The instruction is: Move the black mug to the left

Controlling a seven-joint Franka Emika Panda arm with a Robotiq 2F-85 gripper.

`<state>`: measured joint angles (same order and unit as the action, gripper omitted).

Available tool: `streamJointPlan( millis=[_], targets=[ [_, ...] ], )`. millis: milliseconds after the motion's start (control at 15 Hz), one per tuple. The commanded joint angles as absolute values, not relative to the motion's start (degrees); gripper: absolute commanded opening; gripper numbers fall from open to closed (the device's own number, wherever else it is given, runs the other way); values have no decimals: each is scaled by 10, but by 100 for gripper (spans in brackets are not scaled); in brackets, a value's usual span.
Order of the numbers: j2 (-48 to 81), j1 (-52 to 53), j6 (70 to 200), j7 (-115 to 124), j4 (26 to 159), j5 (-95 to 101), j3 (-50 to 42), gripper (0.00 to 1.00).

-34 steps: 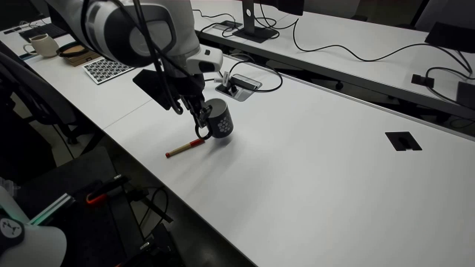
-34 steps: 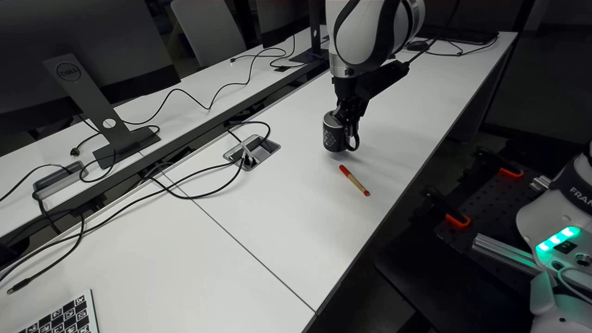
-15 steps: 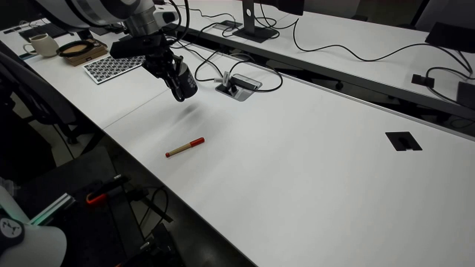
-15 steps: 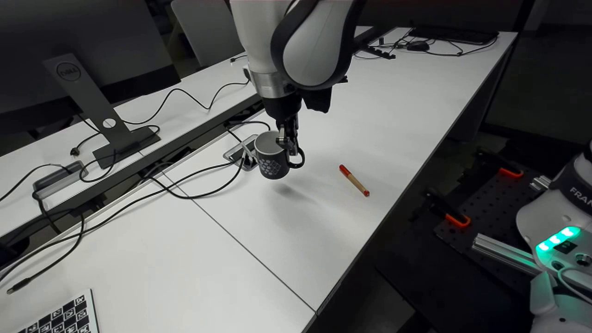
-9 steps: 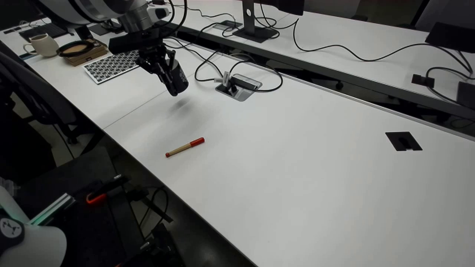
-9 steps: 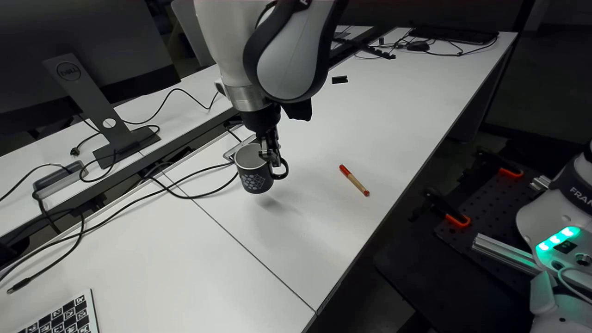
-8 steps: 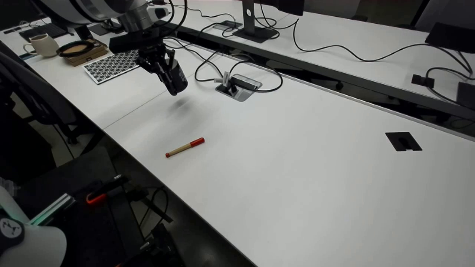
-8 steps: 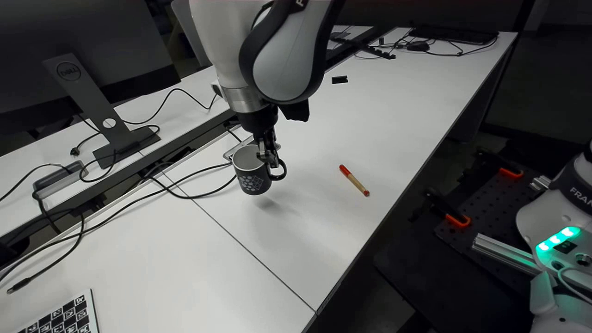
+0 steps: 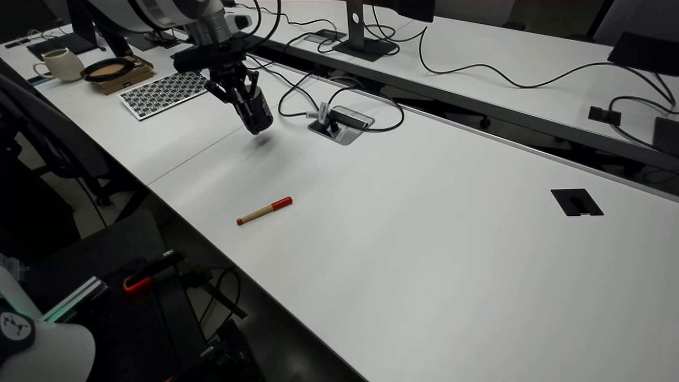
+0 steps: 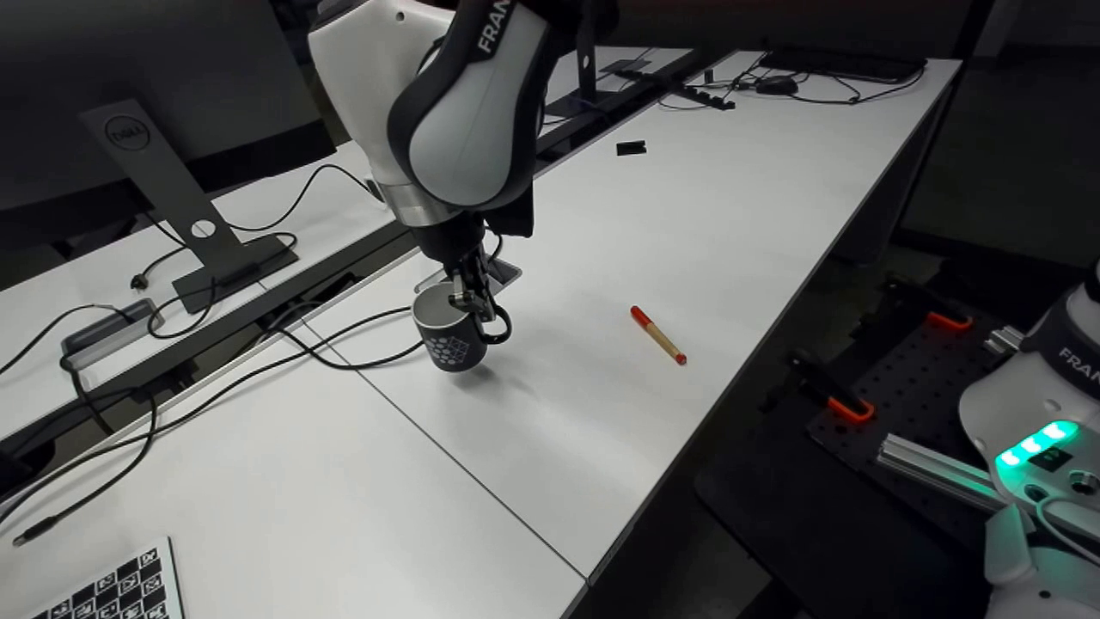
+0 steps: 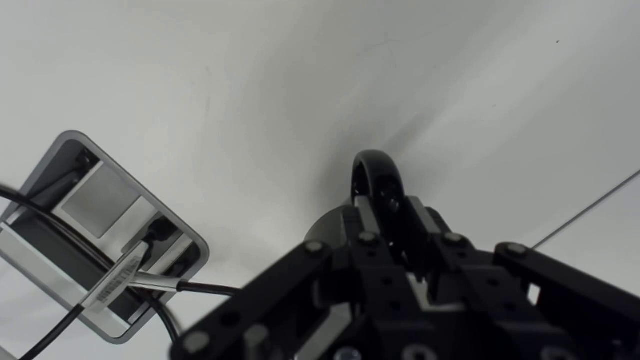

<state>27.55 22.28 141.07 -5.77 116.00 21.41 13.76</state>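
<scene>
"DELL" is read on the stand [image 10: 159, 172], "FRAN" on the arm [image 10: 468, 146]. The mug [image 10: 454, 340] is held by its handle [image 11: 387, 185] in the gripper [image 11: 395, 215], over the table [image 10: 516, 456], near the socket [image 11: 105, 197] and cables [image 11: 52, 333].

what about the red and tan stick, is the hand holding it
No, in an exterior view the stick lies on the table, apart from the hand, which grips the mug.

Exterior views: set back, slanting down, sharing desk [image 9: 451, 254] and mug [image 10: 443, 340]
Wrist view: close over handle [image 11: 385, 179], facing desk
</scene>
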Motion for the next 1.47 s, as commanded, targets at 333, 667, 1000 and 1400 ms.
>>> streamJointPlan(
  millis=[333, 667, 1000, 1400],
  targets=[
    [368, 242, 1366, -60, 1031, 214, 119, 4],
    [397, 248, 1356, -54, 999, 217, 106, 4],
    [413, 249, 1341, -55, 980, 213, 104, 4],
    [417, 247, 1324, -45, 965, 205, 103, 43]
  ],
)
